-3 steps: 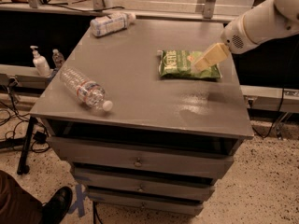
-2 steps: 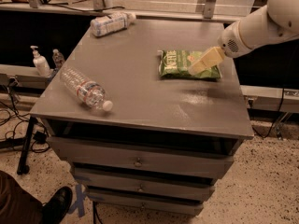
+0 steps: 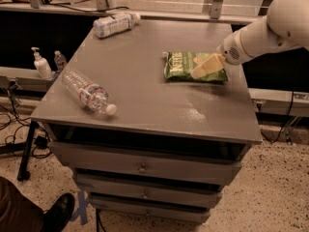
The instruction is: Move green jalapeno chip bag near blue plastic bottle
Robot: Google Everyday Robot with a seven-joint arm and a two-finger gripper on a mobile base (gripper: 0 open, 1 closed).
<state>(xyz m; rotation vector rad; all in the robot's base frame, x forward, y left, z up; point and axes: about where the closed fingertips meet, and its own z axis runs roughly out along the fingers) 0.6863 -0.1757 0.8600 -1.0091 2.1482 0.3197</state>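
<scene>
Clear ribbed bottle (image 3: 88, 92) is seen far left of the gripper, lying flat; it is not the target. Blue plastic bottle (image 3: 113, 24) is laid on its side, well apart from the gripper, back and to its left. Green jalapeno chip bag (image 3: 179, 65) is found directly under the gripper (image 3: 200, 70), long axis left-right, mostly to the gripper's left. Whether the gripper is spread or pinching cannot be told. A diagonal haul back-left towards the bottle is judged to be needed next.

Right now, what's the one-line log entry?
gripper: over green jalapeno chip bag, right side of table | blue plastic bottle: lying at far-left corner, apart from bag | status: bag not yet near bottle
</scene>
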